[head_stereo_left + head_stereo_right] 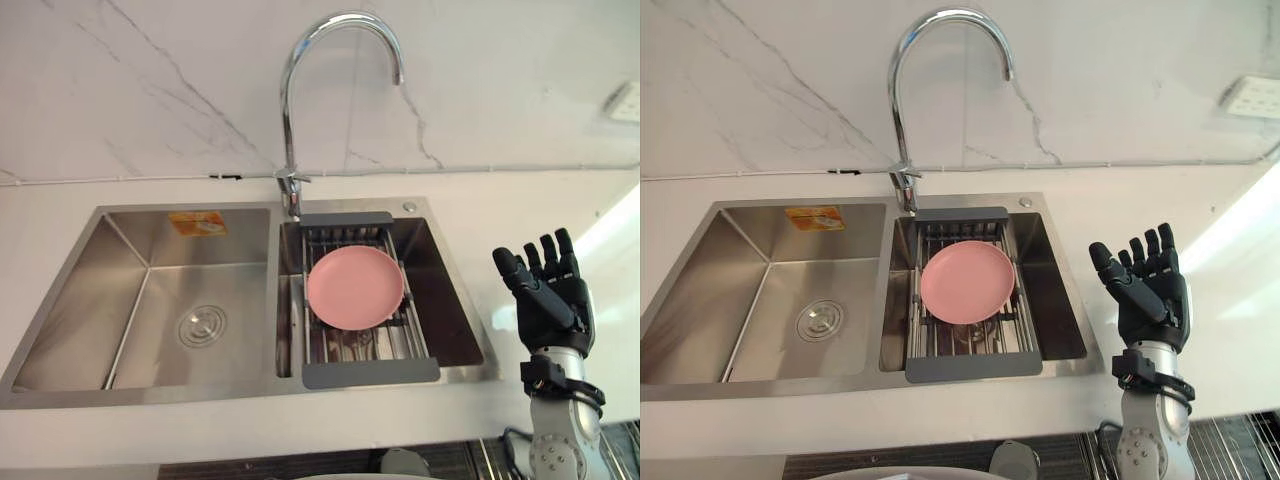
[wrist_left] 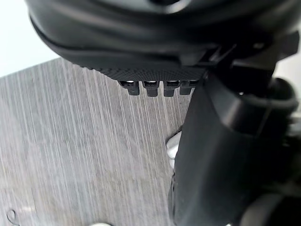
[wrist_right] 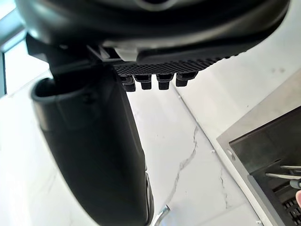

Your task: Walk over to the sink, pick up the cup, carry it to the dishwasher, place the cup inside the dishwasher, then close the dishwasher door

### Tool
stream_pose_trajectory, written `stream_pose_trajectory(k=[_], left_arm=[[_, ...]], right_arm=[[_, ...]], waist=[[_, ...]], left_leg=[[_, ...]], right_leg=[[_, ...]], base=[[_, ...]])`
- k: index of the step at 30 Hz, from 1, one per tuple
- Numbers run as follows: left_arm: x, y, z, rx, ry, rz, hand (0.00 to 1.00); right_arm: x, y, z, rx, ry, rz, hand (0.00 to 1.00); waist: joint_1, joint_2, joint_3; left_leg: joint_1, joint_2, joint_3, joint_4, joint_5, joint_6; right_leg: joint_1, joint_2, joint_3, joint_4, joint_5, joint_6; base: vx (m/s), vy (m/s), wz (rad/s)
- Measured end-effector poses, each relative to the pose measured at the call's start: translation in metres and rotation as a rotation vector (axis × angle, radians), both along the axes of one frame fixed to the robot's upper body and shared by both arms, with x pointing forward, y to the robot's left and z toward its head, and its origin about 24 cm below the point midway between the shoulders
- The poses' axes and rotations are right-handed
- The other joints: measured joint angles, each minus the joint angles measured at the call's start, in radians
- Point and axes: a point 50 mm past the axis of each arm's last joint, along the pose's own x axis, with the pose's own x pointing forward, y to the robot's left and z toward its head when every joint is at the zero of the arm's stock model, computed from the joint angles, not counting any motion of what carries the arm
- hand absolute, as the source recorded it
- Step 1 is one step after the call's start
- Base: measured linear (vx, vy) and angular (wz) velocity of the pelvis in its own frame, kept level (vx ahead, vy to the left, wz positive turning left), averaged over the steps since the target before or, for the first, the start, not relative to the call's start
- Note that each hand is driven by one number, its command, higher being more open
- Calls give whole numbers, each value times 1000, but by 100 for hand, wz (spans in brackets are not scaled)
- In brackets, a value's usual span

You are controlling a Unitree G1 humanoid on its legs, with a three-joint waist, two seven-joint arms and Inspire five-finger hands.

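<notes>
A pink plate (image 1: 355, 287) is laid on the rack (image 1: 370, 373) across the right basin of the steel sink (image 1: 85, 290), set in a white counter (image 1: 560, 210) over which the right hand (image 1: 550, 300) is held (fingers straight, empty), the left hand (image 2: 225, 155) likewise relaxed above grey flooring (image 2: 84, 150).

one pink plate (image 1: 355, 287), one tap (image 1: 287, 120), two basins (image 1: 90, 300)

White counter (image 1: 250, 430) holds a double sink (image 1: 100, 300); its right basin's rack (image 1: 370, 372) bears a plate (image 1: 355, 287).
</notes>
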Motion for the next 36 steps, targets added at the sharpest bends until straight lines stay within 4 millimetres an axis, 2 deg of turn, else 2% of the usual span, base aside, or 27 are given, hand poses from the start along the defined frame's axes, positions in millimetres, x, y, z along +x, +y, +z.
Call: stream_pose_trajectory(k=[1,2,3,4,5,6,8,10,11,12,13,14,16,18,20,23,27,36], left_arm=[[1,1,0,9,-3,1,100],[3,2,0,30,-8,-3,100],[5,4,1,42,-11,1,100],[7,6,1,47,-16,10,100],[12,10,3,56,-39,26,100],[19,12,4,64,-48,28,100],[15,12,3,61,-43,91,100],[11,11,3,65,-41,187,100],[10,11,3,68,-41,214,100],[8,11,3,70,-39,247,100],[5,13,3,72,-38,286,100],[4,13,3,72,-41,307,100],[1,10,2,66,-47,363,100],[-5,10,2,71,-60,403,100],[-7,7,2,59,-67,418,100],[-8,8,2,57,-77,418,100],[-16,9,3,58,-88,437,100],[-23,11,4,70,-86,410,100]], right_arm=[[-1,6,-4,0,20,11,100],[0,13,-6,-1,28,35,100],[0,13,-6,-4,30,35,100],[0,12,-6,-7,29,31,100],[1,11,-3,-13,15,28,100],[8,11,3,-29,-20,44,100],[19,13,16,-64,-84,74,100],[29,14,30,-91,-167,103,100],[32,15,33,-96,-184,116,100],[34,17,36,-104,-201,137,100],[34,20,35,-110,-205,162,100],[35,21,36,-115,-209,178,100],[37,21,38,-158,-201,218,100],[37,18,41,-182,-206,223,100],[36,16,46,-207,-223,235,100],[35,18,55,-287,-254,272,100],[35,23,60,-442,-243,374,100],[44,31,60,-682,-131,530,100]], waist=[[2,-1,2],[1,-3,15],[-4,-3,19],[-6,-5,18],[-9,-14,14],[-10,-21,17],[-3,-21,17],[20,-22,17],[26,-19,18],[25,-19,20],[26,-27,16],[32,-30,14],[40,-18,13],[40,-20,10],[39,-23,7],[39,-27,1],[40,-44,-17],[55,-58,-44]], left_leg=[[-14,11,26,10,-4,10],[-30,37,65,38,-16,26],[-44,53,71,57,-15,23],[-59,66,74,76,-16,19],[-87,82,79,116,-25,9],[-120,102,89,152,-32,1],[-121,120,128,152,-28,-4],[-113,148,201,156,-26,-6],[-113,158,212,167,-30,-9],[-113,173,223,194,-35,-6],[-116,185,225,222,-39,-8],[-119,194,226,238,-43,-12],[-123,237,225,259,-38,-21],[-120,239,226,239,-20,-38],[-118,226,226,205,5,-41],[-117,203,225,166,33,-38],[-102,173,221,128,52,-28],[-76,122,193,44,102,-13]], right_leg=[[-9,-16,-56,15,-12,-9],[-37,-64,-141,144,-44,-59],[-38,-94,-179,234,-62,-82],[-34,-112,-199,285,-71,-86],[-36,-124,-219,305,-74,-73],[-52,-102,-251,277,-67,-82],[-46,-53,-255,191,-46,-90],[20,40,-203,-40,22,-52],[27,45,-195,-41,-3,-61],[27,22,-197,58,-90,-73],[57,7,-202,83,-119,-42],[70,12,-202,60,-117,-14],[107,74,-201,-32,-78,-33],[121,93,-201,-73,-69,-33],[130,103,-204,-113,-50,-32],[145,112,-210,-172,-3,-42],[180,113,-221,-234,35,-37],[203,93,-250,-249,49,-29]], base=[[-137,-23,-88],[-101,-34,-76],[-38,-44,-53],[31,-78,-23],[27,-127,-32],[15,-149,-60],[-30,-106,-70],[-69,-110,-77],[-75,-134,-55],[-39,-135,-25],[-10,-132,-18],[-25,-148,-16],[-101,-165,-16],[-155,-113,-4],[-111,-52,3],[-78,12,4],[-65,78,8],[-76,116,11]])
